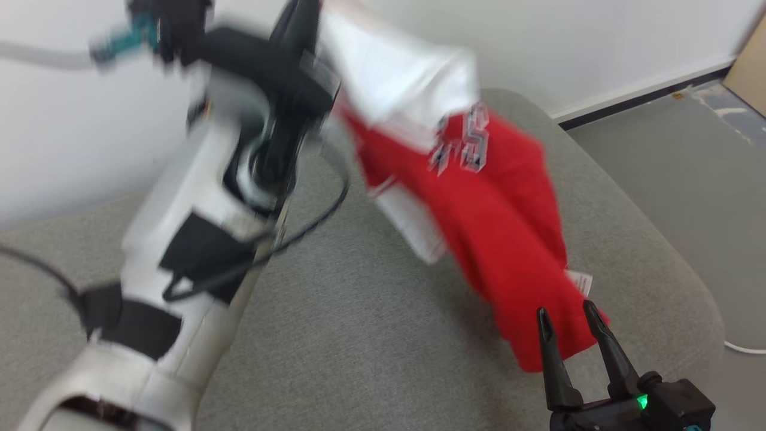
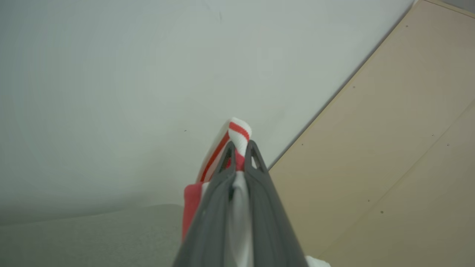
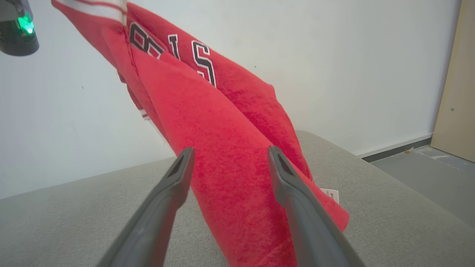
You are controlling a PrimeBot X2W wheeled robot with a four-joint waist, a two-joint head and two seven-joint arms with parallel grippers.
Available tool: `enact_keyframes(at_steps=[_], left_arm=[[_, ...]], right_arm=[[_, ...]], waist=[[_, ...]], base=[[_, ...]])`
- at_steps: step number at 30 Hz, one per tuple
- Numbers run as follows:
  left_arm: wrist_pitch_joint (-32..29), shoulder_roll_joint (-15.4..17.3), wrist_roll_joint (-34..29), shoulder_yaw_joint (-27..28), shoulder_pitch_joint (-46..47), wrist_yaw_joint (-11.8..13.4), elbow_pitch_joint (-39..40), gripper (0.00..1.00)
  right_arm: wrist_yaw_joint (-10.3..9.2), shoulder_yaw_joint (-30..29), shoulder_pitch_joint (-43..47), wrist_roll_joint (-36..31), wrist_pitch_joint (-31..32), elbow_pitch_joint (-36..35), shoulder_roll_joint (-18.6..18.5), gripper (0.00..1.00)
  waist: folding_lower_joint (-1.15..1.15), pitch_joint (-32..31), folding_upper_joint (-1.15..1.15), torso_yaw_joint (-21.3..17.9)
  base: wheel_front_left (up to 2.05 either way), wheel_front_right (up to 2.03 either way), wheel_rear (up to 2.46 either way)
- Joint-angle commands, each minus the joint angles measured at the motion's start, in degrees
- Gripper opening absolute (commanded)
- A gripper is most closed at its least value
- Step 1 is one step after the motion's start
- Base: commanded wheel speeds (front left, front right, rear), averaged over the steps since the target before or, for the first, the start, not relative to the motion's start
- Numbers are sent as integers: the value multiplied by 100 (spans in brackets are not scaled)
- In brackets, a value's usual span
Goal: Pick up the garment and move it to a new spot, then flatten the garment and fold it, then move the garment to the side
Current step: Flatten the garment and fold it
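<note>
— Grey padded surface [image 1: 371, 335] against a white wall [image 1: 598, 42], black skirting [image 1: 646, 99] along its foot. Any writing?

— On the garment [image 1: 502, 227], red with white panels: black letters edged in white [image 3: 200, 55]. An "S" reads clearly, but the letters beside it are creased and I cannot tell them. A small white tag [image 1: 579, 281] sits at the hem, its print too small to read.

— What else is around?

— A beige board [image 2: 389, 148] leans on the wall beyond the surface's right end, and a white cable [image 1: 745, 347] lies on the floor there. The blurred left arm [image 1: 197, 197] covers the surface's left part.

— How does the garment lie?

— It slants, its long axis running from high over the surface's far edge down to the near right, where the hem meets the padding.

— And the grippers?

— The left gripper [image 2: 239, 146] is clamped on the striped ribbed trim at the top. The right gripper [image 1: 567, 314] has its fingers spread at the hem, gripping nothing.
</note>
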State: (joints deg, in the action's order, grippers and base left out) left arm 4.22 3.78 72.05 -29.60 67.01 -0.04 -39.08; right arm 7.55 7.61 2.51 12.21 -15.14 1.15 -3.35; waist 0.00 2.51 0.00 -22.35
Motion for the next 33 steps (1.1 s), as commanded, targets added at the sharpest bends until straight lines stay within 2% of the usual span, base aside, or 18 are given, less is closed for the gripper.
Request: enact_keyframes(at_steps=[1,4,9,15,18,23,29,30,31,32,33], left_arm=[[36,128,5,-44,-404,-56,-237,0],[318,406,-149,-115,-1043,-129,-680,0],[889,868,-114,188,-1743,-243,-1260,0],[1083,1495,-94,675,-2318,-364,-1623,0],[1096,1743,-240,975,-2555,-298,-1639,0],[1101,1956,-758,1346,-2996,-173,-1472,0],[1101,1976,-1259,1486,-3302,-50,-1306,0],[1102,1978,-1353,1493,-3344,-26,-1284,12],[1102,2003,-1530,1460,-3369,-21,-1236,45],[1102,2008,-1620,1456,-3405,-34,-1183,100],[1102,2023,-1742,1497,-3434,6,-1120,100]], right_arm=[[-13,-34,68,32,-5,-21,17,100],[-13,-68,41,18,-6,-26,26,100],[-13,-64,-44,26,-5,-33,33,100],[-13,-114,28,-17,-5,-44,11,100],[-13,-171,111,-23,-6,-41,-6,100],[-13,-149,153,-62,-6,-56,-48,100],[-13,-98,42,-59,-5,-47,-114,100],[-13,-79,20,-59,-6,-49,-118,100],[-13,-76,3,-64,-5,-53,-124,100],[-13,-65,-16,-68,-5,-47,-129,100],[-13,-61,-29,-68,-6,-40,-143,100]], waist=[[0,16,0,122],[0,30,0,186],[0,74,0,200],[0,78,0,224],[0,65,0,332],[0,71,0,546],[0,125,0,723],[0,146,0,754],[0,172,0,790],[0,192,0,822],[0,216,0,859]], base=[[0,0,0],[0,0,0],[0,0,0],[0,0,0],[0,0,0],[0,0,0],[0,0,0],[0,0,0],[0,0,0],[0,0,0],[0,0,0]])
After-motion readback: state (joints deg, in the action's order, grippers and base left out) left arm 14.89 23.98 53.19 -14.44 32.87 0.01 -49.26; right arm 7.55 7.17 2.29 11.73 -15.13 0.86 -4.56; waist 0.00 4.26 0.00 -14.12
